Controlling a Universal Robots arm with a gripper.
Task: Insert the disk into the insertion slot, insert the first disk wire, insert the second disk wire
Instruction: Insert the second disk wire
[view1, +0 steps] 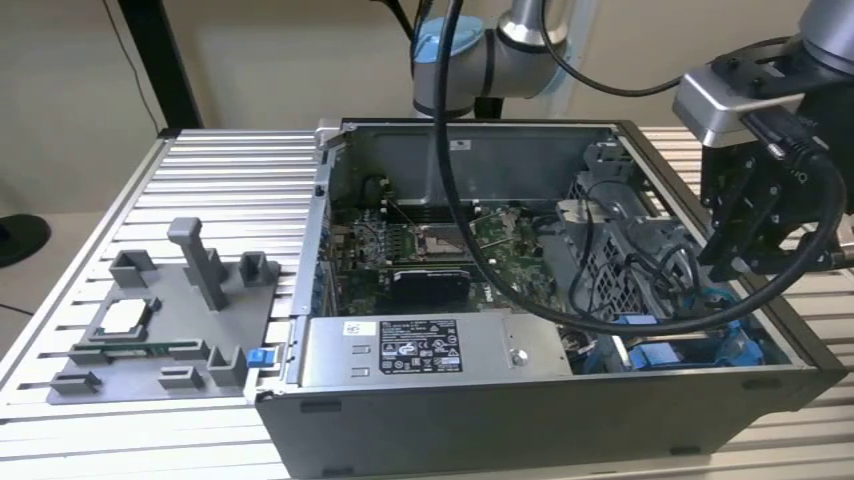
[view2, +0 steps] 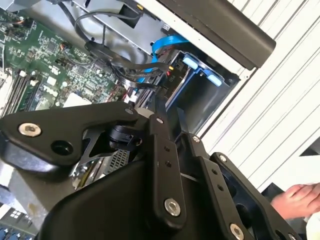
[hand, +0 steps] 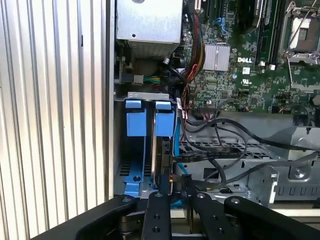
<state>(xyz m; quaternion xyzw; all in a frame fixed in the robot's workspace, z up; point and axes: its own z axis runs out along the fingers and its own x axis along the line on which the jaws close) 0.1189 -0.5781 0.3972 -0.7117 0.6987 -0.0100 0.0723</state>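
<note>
The disk (hand: 164, 150) stands on edge in the insertion slot (hand: 131, 176), a grey cage with blue rails at the corner of the open computer case. Its bright blue frame tab (hand: 164, 122) sits beside a second blue tab (hand: 136, 120). My gripper (hand: 175, 191) hangs right over the disk's end, where black wires (hand: 220, 156) run off across the perforated cage. In the second wrist view my gripper (view2: 170, 116) points at the wire bundle (view2: 125, 62) and a blue flat cable (view2: 165, 44) beside the bay. In the exterior view my gripper (view1: 747, 262) hovers above the bay (view1: 667, 352).
A grey power-supply box (view1: 414, 350) with a white sticker lies along the case front. The motherboard (view1: 441, 240) fills the case floor. A grey fixture (view1: 160, 330) with parts stands on the slatted table at the exterior view's left. A person's hand (view2: 295, 200) rests beyond the case.
</note>
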